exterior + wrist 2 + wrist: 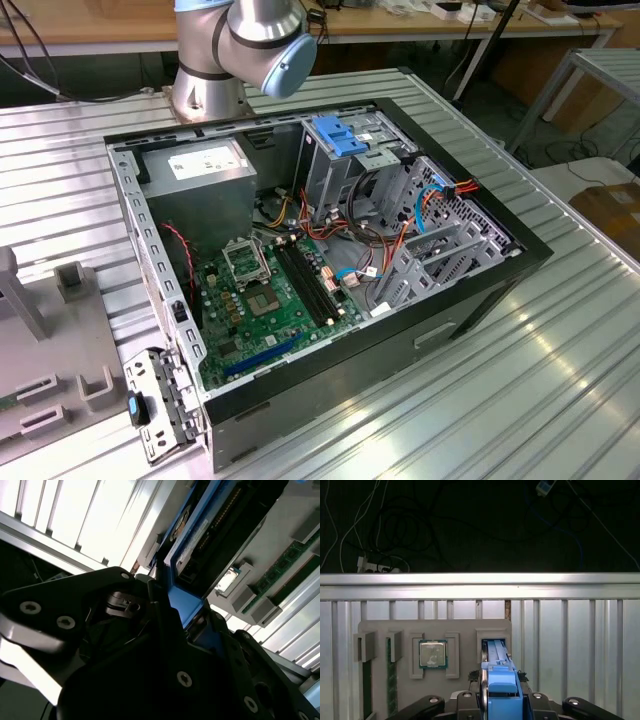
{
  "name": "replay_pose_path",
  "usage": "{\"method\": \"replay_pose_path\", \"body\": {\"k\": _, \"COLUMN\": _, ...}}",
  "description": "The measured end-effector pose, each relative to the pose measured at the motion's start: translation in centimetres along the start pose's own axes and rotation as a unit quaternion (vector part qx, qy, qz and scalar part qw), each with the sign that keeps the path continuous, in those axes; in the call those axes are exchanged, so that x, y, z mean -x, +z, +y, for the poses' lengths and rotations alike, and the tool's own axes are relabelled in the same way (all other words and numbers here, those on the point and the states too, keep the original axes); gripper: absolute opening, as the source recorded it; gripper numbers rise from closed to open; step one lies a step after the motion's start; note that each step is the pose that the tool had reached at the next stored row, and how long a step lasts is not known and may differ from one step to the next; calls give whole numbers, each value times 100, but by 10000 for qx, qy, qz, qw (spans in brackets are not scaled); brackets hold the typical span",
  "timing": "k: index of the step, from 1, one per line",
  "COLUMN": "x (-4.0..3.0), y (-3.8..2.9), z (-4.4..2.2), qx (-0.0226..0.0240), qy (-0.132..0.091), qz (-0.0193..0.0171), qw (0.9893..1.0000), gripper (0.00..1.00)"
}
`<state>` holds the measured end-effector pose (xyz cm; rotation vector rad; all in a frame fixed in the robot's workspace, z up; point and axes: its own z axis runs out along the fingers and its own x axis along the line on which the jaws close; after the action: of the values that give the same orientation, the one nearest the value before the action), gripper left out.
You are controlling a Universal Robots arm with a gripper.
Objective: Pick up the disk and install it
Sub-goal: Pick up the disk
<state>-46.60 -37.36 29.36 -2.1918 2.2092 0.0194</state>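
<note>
In both wrist views the disk (500, 687) stands on edge, its bright blue side rail facing the camera. Its far end reaches into a slot of the grey holder plate (465, 630). My gripper (501, 680) is shut on the disk, with a dark finger on either side of the blue rail. Up close, the second wrist view has the disk's dark body and blue frame (200, 545) running away from the gripper (182, 605). The open computer case (470, 300) lies on its side in the exterior view, a light-blue bracket (345, 135) on top of its drive cage.
The holder plate also carries a processor chip (433, 654) and memory sticks (391, 680) in its pockets. It rests on a ribbed aluminium table (580, 630), beyond whose far rail lie dark floor and cables (395, 525). The arm's base (215, 80) stands behind the case.
</note>
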Motion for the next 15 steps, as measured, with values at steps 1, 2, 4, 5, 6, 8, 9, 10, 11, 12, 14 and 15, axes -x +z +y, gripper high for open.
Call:
{"method": "replay_pose_path", "body": {"k": 1, "x": 0, "y": 0, "z": 0, "qx": 0, "qy": 0, "qz": 0, "qw": 10000, "gripper": 37}}
{"method": "replay_pose_path", "body": {"k": 2, "x": 0, "y": 1, "z": 0, "qx": 0, "qy": 0, "qz": 0, "qw": 10000, "gripper": 37}}
{"method": "replay_pose_path", "body": {"k": 4, "x": 0, "y": 3, "z": 0, "qx": 0, "qy": 0, "qz": 0, "qw": 10000, "gripper": 37}}
{"method": "replay_pose_path", "body": {"k": 5, "x": 0, "y": 3, "z": 0, "qx": 0, "qy": 0, "qz": 0, "qw": 10000, "gripper": 37}}
{"method": "replay_pose_path", "body": {"k": 6, "x": 0, "y": 3, "z": 0, "qx": 0, "qy": 0, "qz": 0, "qw": 10000, "gripper": 37}}
{"method": "replay_pose_path", "body": {"k": 8, "x": 0, "y": 4, "z": 0, "qx": 0, "qy": 0, "qz": 0, "qw": 10000, "gripper": 37}}
{"method": "replay_pose_path", "body": {"k": 9, "x": 0, "y": 5, "z": 0, "qx": -1, "qy": 0, "qz": 0, "qw": 10000, "gripper": 37}}
{"method": "replay_pose_path", "body": {"k": 10, "x": 0, "y": 5, "z": 0, "qx": 0, "qy": 0, "qz": 0, "qw": 10000, "gripper": 37}}
{"method": "replay_pose_path", "body": {"k": 11, "x": 0, "y": 5, "z": 0, "qx": -1, "qy": -2, "qz": 0, "qw": 10000, "gripper": 37}}
{"method": "replay_pose_path", "body": {"k": 12, "x": 0, "y": 5, "z": 0, "qx": 0, "qy": -2, "qz": 0, "qw": 10000, "gripper": 37}}
{"method": "replay_pose_path", "body": {"k": 14, "x": 0, "y": 5, "z": 0, "qx": 0, "qy": -2, "qz": 0, "qw": 10000, "gripper": 37}}
{"method": "replay_pose_path", "body": {"k": 15, "x": 0, "y": 5, "z": 0, "qx": 0, "qy": 3, "qz": 0, "qw": 10000, "gripper": 37}}
